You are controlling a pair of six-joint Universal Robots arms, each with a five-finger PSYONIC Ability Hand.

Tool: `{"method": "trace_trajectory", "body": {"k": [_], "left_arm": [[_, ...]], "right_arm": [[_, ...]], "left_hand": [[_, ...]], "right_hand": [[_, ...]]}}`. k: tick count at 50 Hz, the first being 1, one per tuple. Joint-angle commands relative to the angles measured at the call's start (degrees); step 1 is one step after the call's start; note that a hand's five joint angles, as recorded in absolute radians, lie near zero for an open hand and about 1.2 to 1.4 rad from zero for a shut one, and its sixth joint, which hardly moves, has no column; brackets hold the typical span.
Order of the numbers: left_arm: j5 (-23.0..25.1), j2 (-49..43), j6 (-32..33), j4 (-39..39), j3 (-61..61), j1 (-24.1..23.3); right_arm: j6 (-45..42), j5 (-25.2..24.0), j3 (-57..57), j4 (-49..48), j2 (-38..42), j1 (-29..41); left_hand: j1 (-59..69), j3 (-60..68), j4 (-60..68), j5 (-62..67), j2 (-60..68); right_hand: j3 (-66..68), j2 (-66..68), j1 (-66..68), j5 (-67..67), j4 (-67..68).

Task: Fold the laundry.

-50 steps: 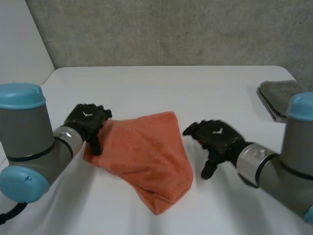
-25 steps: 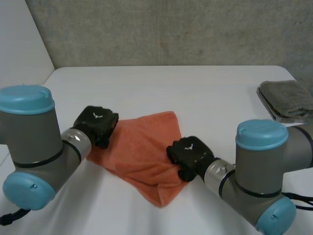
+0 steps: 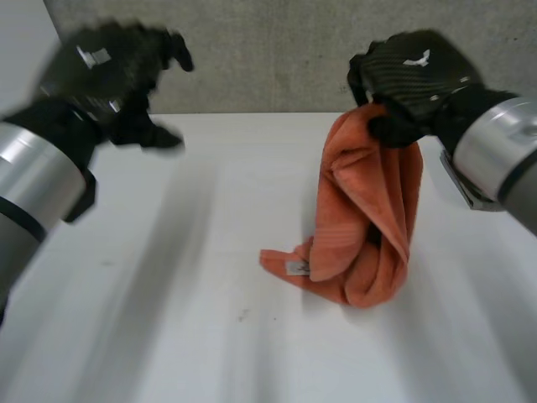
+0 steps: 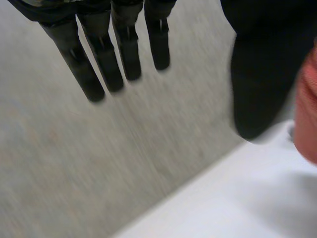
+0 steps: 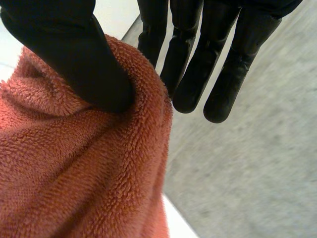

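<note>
The left hand (image 3: 105, 80) hovers high over the table's (image 3: 168, 277) left side, in front of the grey wall (image 3: 268, 50). The head view blurs it. Its own wrist view shows more: the fingers (image 4: 101, 59) are straight and spread, the thumb (image 4: 252, 74) stands apart from them, and nothing lies between them. That view also catches a sliver of the orange towel (image 4: 308, 109) beyond the thumb.

Right of centre in the head view, the towel (image 3: 369, 218) hangs in a long bunched drape. Its lower end rests crumpled on the table, with a small white label (image 3: 295, 267) showing at the near edge.

The right hand (image 3: 411, 75) is up in the air, gripping the towel's top. From the head view the hand looks like a closed fist over the cloth. The right wrist view shows the grip itself: the thumb (image 5: 69, 59) presses a fold of terry against the nearly straight fingers (image 5: 193, 64), whose tips stick out past the cloth's edge.
</note>
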Motion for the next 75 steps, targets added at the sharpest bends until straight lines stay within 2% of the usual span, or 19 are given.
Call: {"method": "trace_trajectory", "body": {"k": [1, 9, 18, 23, 27, 30, 34, 35, 38, 39, 43, 47, 53, 57, 61, 67, 75], "left_arm": [[0.3, -11.1, -6.9, -1.0, -6.3, -1.6], [1.7, -20.3, -18.7, -1.0, -5.6, -2.9], [8.0, -30.7, -29.2, -1.0, 1.0, -4.2], [8.4, -36.6, -35.4, -0.9, 6.2, -4.6], [8.5, -42.1, -38.5, -0.9, 11.7, -7.6], [8.5, -44.3, -38.7, -0.9, 14.2, -9.7], [8.1, -46.9, -38.8, -0.9, 16.9, -10.8], [7.5, -47.7, -38.8, -0.9, 17.3, -10.8], [6.8, -48.3, -38.7, -0.8, 17.6, -10.7], [5.6, -48.1, -38.7, -0.7, 17.6, -10.6], [0.7, -47.6, -38.0, -0.9, 17.6, -8.7], [-2.1, -45.1, -37.6, -1.1, 16.4, -5.2], [-2.3, -40.2, -35.8, -1.0, 12.7, -1.5], [-2.3, -36.4, -34.4, -0.9, 10.1, 0.4], [-2.4, -33.2, -34.2, -0.8, 7.5, 1.9], [-2.7, -30.0, -34.2, -0.5, 4.2, 4.5], [-2.7, -28.0, -34.2, -0.5, 1.1, 6.5]], "right_arm": [[-0.1, 0.6, -4.7, 2.7, 11.7, 4.2], [0.1, 2.8, -4.0, 2.9, 11.8, 5.4], [0.5, 2.9, -2.3, 2.8, 11.8, 6.2], [2.0, 2.6, -0.6, 2.4, 11.7, 6.7], [3.8, 2.4, 0.4, 1.3, 11.5, 7.0], [4.4, 2.3, 0.8, 0.6, 11.3, 7.1], [4.5, 2.1, 1.3, -0.6, 11.4, 6.9], [4.5, 2.0, 1.3, -0.8, 11.4, 6.6], [4.5, 1.7, 1.4, -0.7, 11.4, 6.5], [4.5, 1.5, 1.4, -0.5, 11.4, 6.4], [4.6, 2.1, 2.6, 0.6, 11.3, 6.2], [5.1, 2.3, 3.9, 3.0, 9.2, 3.2], [9.0, 1.7, 6.9, 6.8, 3.5, -6.5], [8.5, 0.8, 9.4, 8.8, 0.9, -11.7], [4.2, -0.5, 12.5, 12.9, -0.1, -15.1], [-7.8, -3.2, 21.2, 20.9, -0.2, -22.0], [-6.5, -7.4, 30.7, 19.7, 0.1, -24.0]], "left_hand": [[-19.0, -24.6, -24.5, -23.6, -24.4], [-19.0, -24.6, -24.5, -23.7, -24.4], [-17.8, -23.4, -23.4, -22.5, -23.2], [-16.0, -21.6, -21.5, -20.6, -21.3], [-13.9, -19.5, -19.5, -18.6, -19.3], [-11.8, -17.4, -17.3, -16.4, -17.1], [1.7, -3.9, -3.9, -3.0, -3.7], [14.7, 9.1, 9.1, 10.0, 9.3], [40.0, 34.4, 34.4, 35.3, 34.6], [44.2, 38.6, 38.6, 39.5, 38.8], [44.2, 38.6, 38.7, 39.6, 38.9], [44.2, 38.6, 38.7, 39.6, 38.9], [44.2, 38.6, 38.7, 39.6, 38.9], [44.2, 38.6, 38.7, 39.6, 38.9], [44.2, 38.6, 38.7, 39.6, 38.9], [44.2, 38.6, 38.7, 39.6, 38.9], [44.2, 38.6, 38.7, 39.6, 38.9]], "right_hand": [[12.6, 13.4, 26.1, 14.3, 12.0], [12.6, 13.4, 26.1, 14.3, 12.0], [12.6, 13.4, 26.1, 14.3, 12.0], [12.6, 13.4, 26.1, 14.3, 12.0], [12.6, 13.4, 26.1, 14.3, 12.0], [12.6, 13.4, 26.1, 14.3, 12.0], [12.6, 13.4, 26.1, 14.3, 12.0], [12.6, 13.4, 26.1, 14.3, 12.0], [12.6, 13.4, 26.1, 14.3, 12.0], [-0.7, 0.2, 12.9, 1.1, -1.2], [-57.4, -56.6, -43.9, -55.7, -58.0], [-57.4, -56.6, -43.9, -55.7, -58.0], [-57.4, -56.6, -43.9, -55.7, -58.0], [-57.4, -56.6, -43.9, -55.7, -58.0], [-53.0, -52.1, -39.5, -51.2, -53.5], [-43.0, -42.2, -29.5, -41.3, -43.6], [-37.6, -36.8, -24.1, -35.9, -38.2]]}}
